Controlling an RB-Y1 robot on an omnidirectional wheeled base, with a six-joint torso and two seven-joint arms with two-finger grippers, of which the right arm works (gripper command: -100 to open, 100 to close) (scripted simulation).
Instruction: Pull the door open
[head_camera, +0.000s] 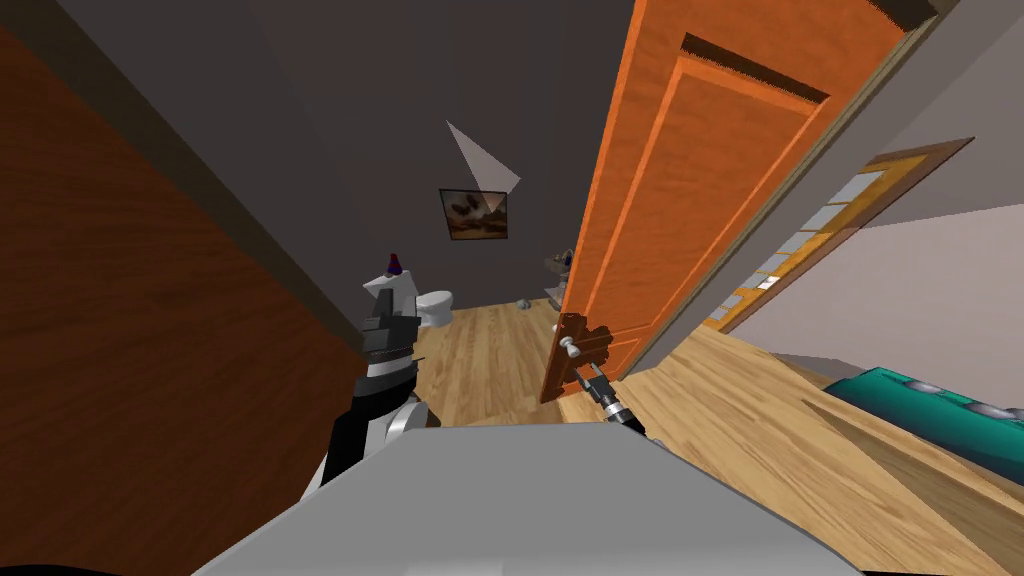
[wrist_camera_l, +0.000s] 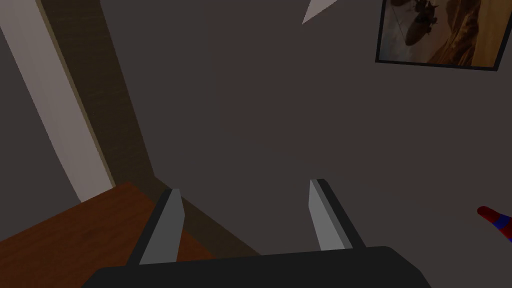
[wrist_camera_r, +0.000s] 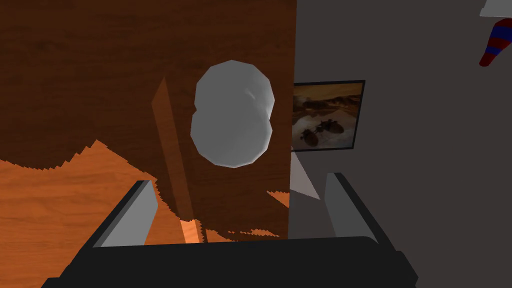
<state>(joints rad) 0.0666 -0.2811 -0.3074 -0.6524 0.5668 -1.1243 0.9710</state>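
An orange wooden door (head_camera: 700, 190) stands partly open, its free edge toward me. A grey round knob (head_camera: 569, 346) sits on the shadowed door near that edge. My right gripper (head_camera: 590, 374) is just short of the knob, open. In the right wrist view the knob (wrist_camera_r: 232, 114) lies ahead between the open fingers (wrist_camera_r: 131, 216), apart from them, with the door's edge (wrist_camera_r: 292, 60) beside it. My left gripper (head_camera: 385, 322) is raised at the left near a dark wall, and its fingers (wrist_camera_l: 167, 225) stand open with nothing between them.
A brown wooden wall or panel (head_camera: 130, 330) is close on the left. Through the doorway lie a wood floor (head_camera: 480, 350), a white toilet (head_camera: 435, 305) and a framed picture (head_camera: 474, 213) on a dark wall. A teal object (head_camera: 930, 415) lies at the right.
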